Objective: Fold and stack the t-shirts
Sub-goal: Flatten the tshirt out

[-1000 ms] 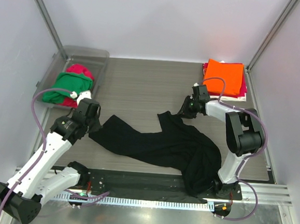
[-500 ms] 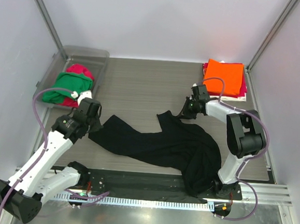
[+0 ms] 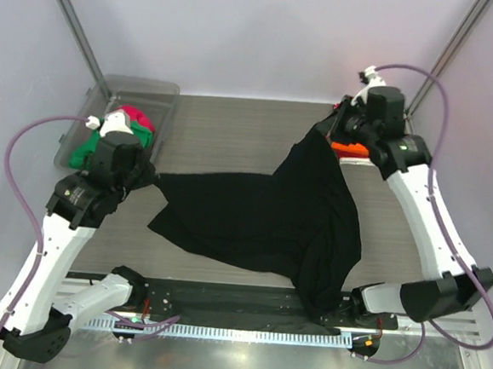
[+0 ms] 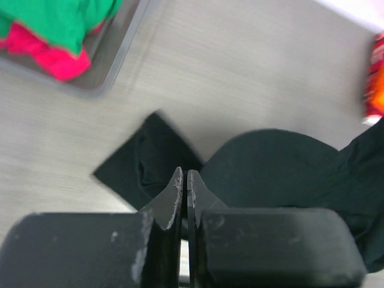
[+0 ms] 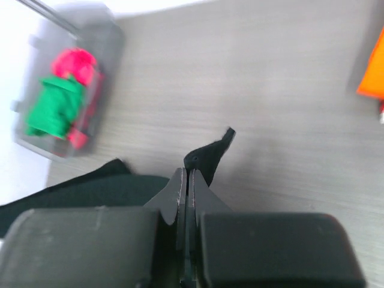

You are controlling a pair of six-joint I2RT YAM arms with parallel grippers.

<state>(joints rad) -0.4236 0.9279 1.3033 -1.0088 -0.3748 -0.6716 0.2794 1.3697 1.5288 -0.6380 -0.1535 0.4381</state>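
Observation:
A black t-shirt (image 3: 270,216) hangs stretched between both grippers above the table, its lower part draping over the near edge. My left gripper (image 3: 149,177) is shut on the shirt's left corner (image 4: 144,165). My right gripper (image 3: 326,133) is raised at the back right and shut on another corner of the shirt (image 5: 210,157). A folded orange shirt (image 3: 352,148) lies on the stack at the back right, mostly hidden behind the right arm. Green and red shirts (image 3: 118,132) lie in the grey bin (image 3: 143,91) at the back left.
The bin with the green and red shirts also shows in the left wrist view (image 4: 90,66) and the right wrist view (image 5: 60,105). Metal frame posts (image 3: 75,30) stand at the back corners. Purple cables loop off both arms.
Both arms have lifted: the right gripper rose up and back, the left moved back and left, pulling the black shirt up off the table and spreading it between them.

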